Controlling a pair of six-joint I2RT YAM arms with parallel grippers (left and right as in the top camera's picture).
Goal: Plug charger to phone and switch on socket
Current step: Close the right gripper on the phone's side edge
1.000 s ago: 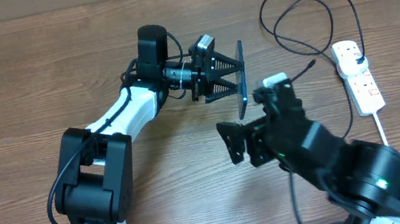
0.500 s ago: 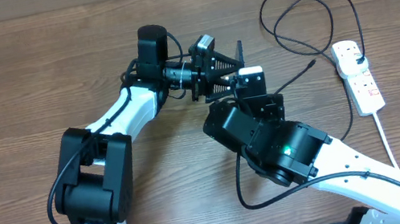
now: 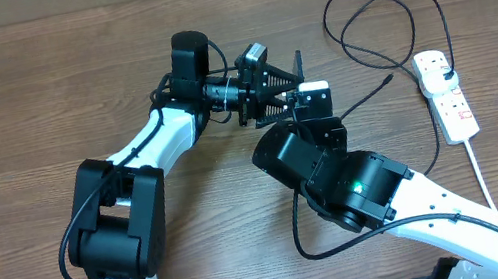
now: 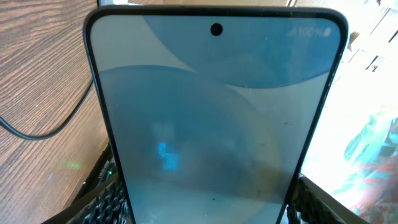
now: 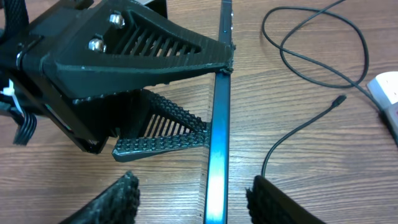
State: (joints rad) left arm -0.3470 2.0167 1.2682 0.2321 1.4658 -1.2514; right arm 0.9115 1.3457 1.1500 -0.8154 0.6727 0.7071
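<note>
Stiff, slick, breakable phone (image 5: 216, 149) pinched edgewise in left jaws, right jaws spread astride it untouching; best squeezed gently across flat faces.

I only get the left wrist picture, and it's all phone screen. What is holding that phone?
Observer: The left hand clamps the phone by its two long edges.
Operator: Is the other hand anywhere near?
Observer: The right hand straddles the phone's thin edge, fingers open, a gap on each side.
Operator: And the charging wire?
Observer: The charger's connector tip lies loose on the table, apart from the phone.
</note>
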